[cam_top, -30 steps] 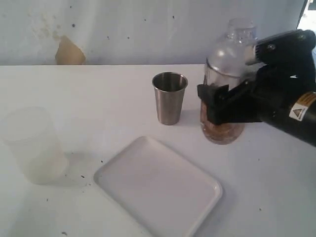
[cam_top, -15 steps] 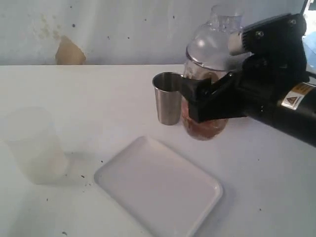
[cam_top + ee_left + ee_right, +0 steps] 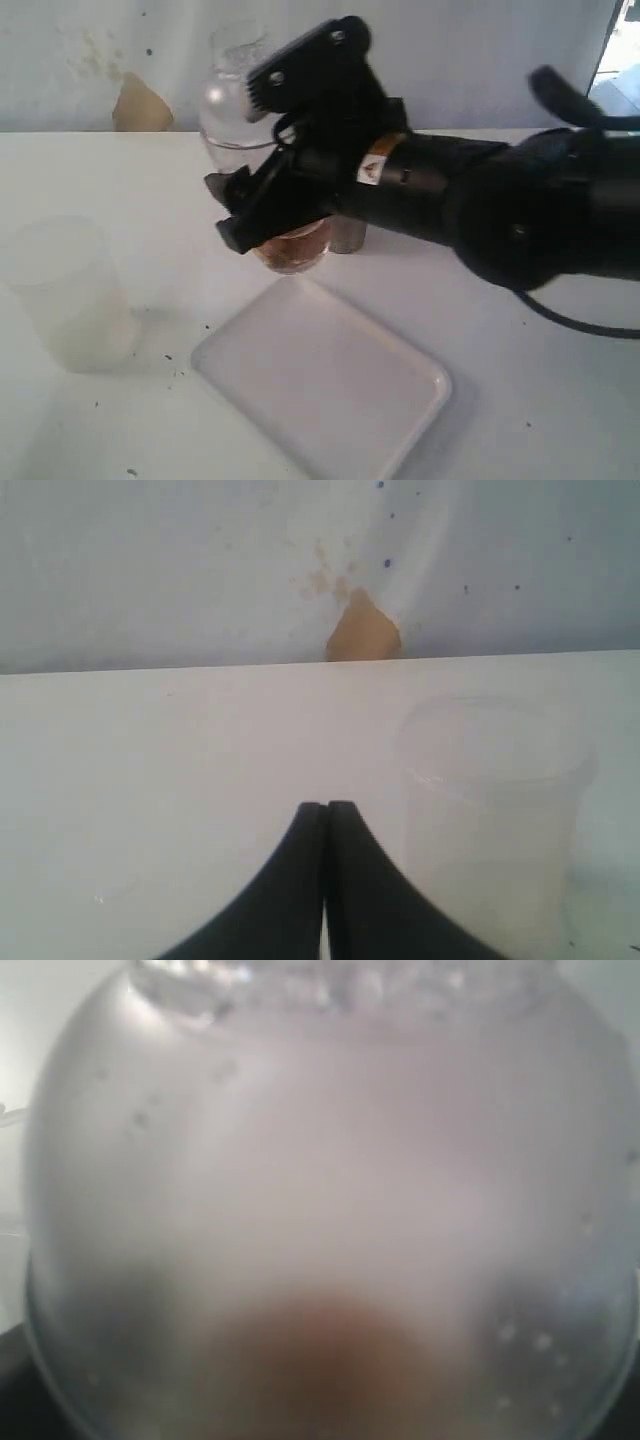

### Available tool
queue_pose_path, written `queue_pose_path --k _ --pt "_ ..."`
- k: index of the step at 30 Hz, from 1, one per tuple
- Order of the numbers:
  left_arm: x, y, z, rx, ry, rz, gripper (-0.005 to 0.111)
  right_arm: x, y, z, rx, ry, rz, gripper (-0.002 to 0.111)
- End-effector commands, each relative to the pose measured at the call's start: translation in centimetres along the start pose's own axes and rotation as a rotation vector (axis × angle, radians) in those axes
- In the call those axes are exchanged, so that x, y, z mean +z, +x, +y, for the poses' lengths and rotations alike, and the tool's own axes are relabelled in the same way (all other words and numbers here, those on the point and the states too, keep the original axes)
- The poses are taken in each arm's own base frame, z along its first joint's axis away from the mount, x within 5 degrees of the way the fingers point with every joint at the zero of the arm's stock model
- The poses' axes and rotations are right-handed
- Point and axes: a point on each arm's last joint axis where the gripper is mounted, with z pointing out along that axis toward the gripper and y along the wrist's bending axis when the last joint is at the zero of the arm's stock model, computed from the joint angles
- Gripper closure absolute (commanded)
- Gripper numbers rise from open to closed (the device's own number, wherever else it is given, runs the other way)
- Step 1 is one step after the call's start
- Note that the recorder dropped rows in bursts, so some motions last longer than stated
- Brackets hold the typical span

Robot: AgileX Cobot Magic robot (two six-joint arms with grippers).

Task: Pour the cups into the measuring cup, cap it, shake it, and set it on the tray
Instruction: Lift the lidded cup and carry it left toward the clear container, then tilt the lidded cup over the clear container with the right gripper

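Tray placement is my concern now: the flat white rectangular tray [image 3: 330,400] lies just nearward of the tall clear plastic jar [image 3: 292,250], which sits in my right gripper [image 3: 226,213] with its capped top leaning left. Those fingers are spread wide round its waist, holding it. A second ago the jar stood right of the tapered steel tumbler [image 3: 348,238]; now it is left of it. My left gripper [image 3: 325,880] is closed, empty, by the frosted translucent plastic cup [image 3: 490,820].

Soft, even, bright light left only a faint shadow just left of the tray [image 3: 330,400], by the frosted cup [image 3: 65,295]. Above the tray the right arm [image 3: 500,210] was smeared with motion blur; the right wrist view showed the measuring cup [image 3: 320,1210] wholly out of focus.
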Motion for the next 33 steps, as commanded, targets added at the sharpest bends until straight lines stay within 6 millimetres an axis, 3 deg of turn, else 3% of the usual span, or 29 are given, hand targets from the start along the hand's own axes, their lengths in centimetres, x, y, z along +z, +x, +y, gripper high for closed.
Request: queue_pose_path --k 1,6,11,15,18,21,26,33 --pt "0.0 0.0 0.0 -0.007 -0.001 -0.011 0.107 3.4 -1.8 1.3 -0.101 -0.030 -0.042 0.108" --pt "0.0 0.0 0.0 -0.007 -0.001 -0.011 0.107 6.9 -2.5 2.7 -0.149 -0.062 -0.048 0.108" --pt "0.0 0.0 0.0 -0.007 -0.001 -0.011 0.107 9.4 -2.7 2.9 -0.277 -0.058 -0.052 0.108" --pt "0.0 0.0 0.0 -0.007 -0.001 -0.011 0.107 9.9 -2.9 1.7 -0.269 -0.033 -0.045 0.108" --pt "0.0 0.0 0.0 -0.007 -0.001 -0.011 0.107 10.0 -3.1 0.0 0.040 -0.006 -0.011 0.108" --pt "0.0 0.0 0.0 -0.007 -0.001 -0.011 0.107 10.0 -3.3 -0.9 0.108 -0.012 0.035 0.108" --pt "0.0 0.0 0.0 -0.007 -0.001 -0.011 0.107 9.5 -4.2 -0.8 -0.106 -0.107 0.195 0.108" --pt "0.0 0.0 0.0 -0.007 -0.001 -0.011 0.107 9.8 -4.4 -1.7 -0.242 -0.047 0.242 0.108"
